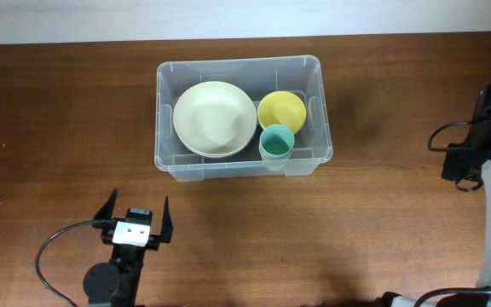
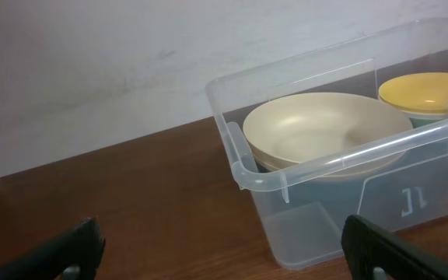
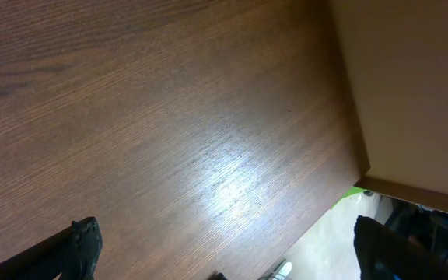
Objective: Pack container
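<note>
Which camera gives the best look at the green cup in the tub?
Overhead: the green cup shows whole from above, inside the container beside the yellow bowl. The left wrist view catches only a sliver at its right edge. The right wrist view shows no cup.

A dark brown wood-grain bench point(image 1: 58, 128) fills most of two of the views. A pale, off-white wall point(image 2: 92, 62) rises behind its far edge. Soft light glints on the grain, and pale floor point(image 3: 317, 249) shows past one corner.

On the container point(image 2: 309, 233), a pale mark point(image 2: 411, 201) reads roughly "J1"
</note>
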Available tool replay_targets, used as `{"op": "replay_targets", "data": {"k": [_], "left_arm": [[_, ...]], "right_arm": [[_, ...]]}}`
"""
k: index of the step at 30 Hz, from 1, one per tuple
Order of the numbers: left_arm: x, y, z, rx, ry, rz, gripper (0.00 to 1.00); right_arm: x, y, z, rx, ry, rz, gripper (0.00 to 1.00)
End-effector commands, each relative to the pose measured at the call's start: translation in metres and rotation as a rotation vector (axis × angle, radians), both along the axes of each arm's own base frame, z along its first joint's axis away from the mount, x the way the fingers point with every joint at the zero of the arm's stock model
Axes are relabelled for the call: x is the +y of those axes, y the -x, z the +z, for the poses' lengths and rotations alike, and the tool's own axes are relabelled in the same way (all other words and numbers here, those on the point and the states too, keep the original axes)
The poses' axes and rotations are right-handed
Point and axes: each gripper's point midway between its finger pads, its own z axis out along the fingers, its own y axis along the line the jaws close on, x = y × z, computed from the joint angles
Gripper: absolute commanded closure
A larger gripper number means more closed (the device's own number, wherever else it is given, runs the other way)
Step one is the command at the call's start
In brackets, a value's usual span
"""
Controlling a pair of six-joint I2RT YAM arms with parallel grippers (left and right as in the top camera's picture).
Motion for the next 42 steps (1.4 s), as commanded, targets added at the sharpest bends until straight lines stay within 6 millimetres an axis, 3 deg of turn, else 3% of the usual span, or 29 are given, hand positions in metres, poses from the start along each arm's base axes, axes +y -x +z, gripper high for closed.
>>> {"op": "replay_targets", "data": {"k": [1,15,24,27,30,35,38,42], "left_arm": [[-0.001,0.000,-0.001,-0.002,-0.011,-0.009,0.00],[-0.001,0.000,-0.001,-0.002,-0.011,-0.009,0.00],[-0.001,0.000,-0.001,-0.002,-0.011,-0.009,0.00],[-0.001,0.000,-0.001,-0.002,-0.011,-0.009,0.00],[-0.001,0.000,-0.001,-0.002,-0.011,-0.009,0.00],[-0.001,0.000,-0.001,-0.002,-0.011,-0.009,0.00],[-0.001,0.000,-0.001,-0.002,-0.011,-0.009,0.00],[-0.001,0.000,-0.001,-0.002,-0.011,-0.009,0.00]], "right_arm": [[-0.001,0.000,-0.001,0.000,0.000,-0.007,0.01],[-0.001,0.001,0.004,-0.014,0.009,-0.006,0.01],[0.006,0.019,0.047,-0.162,0.064,-0.007,0.01],[0.007,0.017,0.069,-0.280,0.095,-0.001,0.01],[0.028,-0.011,0.094,-0.503,0.044,0.095,0.01],[0.090,-0.056,0.137,-0.923,-0.049,0.379,0.01],[0.125,-0.057,0.142,-1.098,-0.068,0.524,0.01],[0.162,-0.038,0.120,-1.216,-0.096,0.651,0.01]]}}
